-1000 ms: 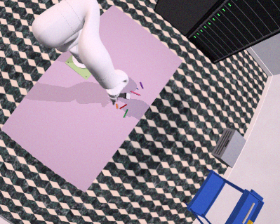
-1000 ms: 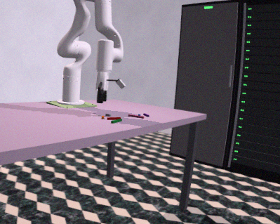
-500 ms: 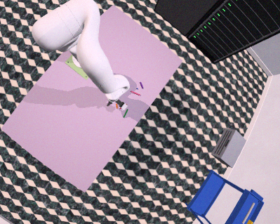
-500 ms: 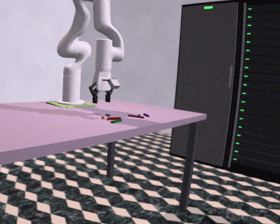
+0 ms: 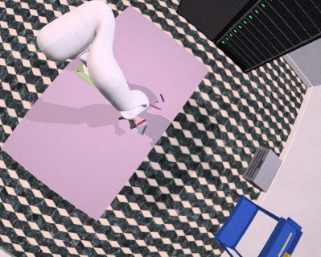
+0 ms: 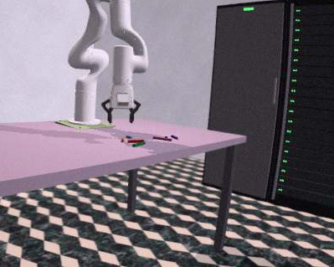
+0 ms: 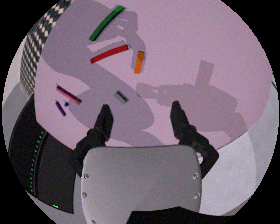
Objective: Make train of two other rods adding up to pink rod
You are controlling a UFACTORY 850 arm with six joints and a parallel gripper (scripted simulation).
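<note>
We hold the end effector (image 5: 127,121) (image 6: 120,121) (image 7: 140,109) open above the desk (image 5: 89,171) (image 6: 51,156) (image 7: 200,40), with nothing between its fingers. In the exterior view, the long slim pink rod (image 5: 155,106) (image 6: 161,139) (image 7: 68,95) lies at right, with the tiny blue rod (image 5: 157,101) (image 6: 166,137) (image 7: 66,104) and the short purple rod (image 5: 162,97) (image 6: 174,137) (image 7: 60,108) beyond it. The small grey rod (image 6: 128,137) (image 7: 121,97), stubby orange rod (image 6: 122,140) (image 7: 139,62), long red rod (image 6: 136,141) (image 7: 109,54) and long green rod (image 6: 139,144) (image 7: 106,23) lie farther left; green is nearest. No train is built.

Valid pairs are purple with grey, or green with blue. Hazards, as we judge them:
- Misread colour: purple and blue look alike in shadow; a wrong pick gives a wrong length.
- Off-centre grasp: the grey rod may twist and land askew.
- Wide fingers: lowering beside red and green may nudge a neighbour.
- Poor site: a train laid in the cluster may breach the clearance.
- Dragging on release: the joint may open or bend.

The desk top is plain pink, crossed by arm shadows that lower contrast. A pale green base plate (image 5: 78,71) (image 6: 65,125) carries the arm. Around it we see a diamond-patterned floor (image 5: 158,183) (image 6: 114,232), pale walls and a black server cabinet (image 5: 218,10) (image 6: 248,85) (image 7: 55,175).
</note>
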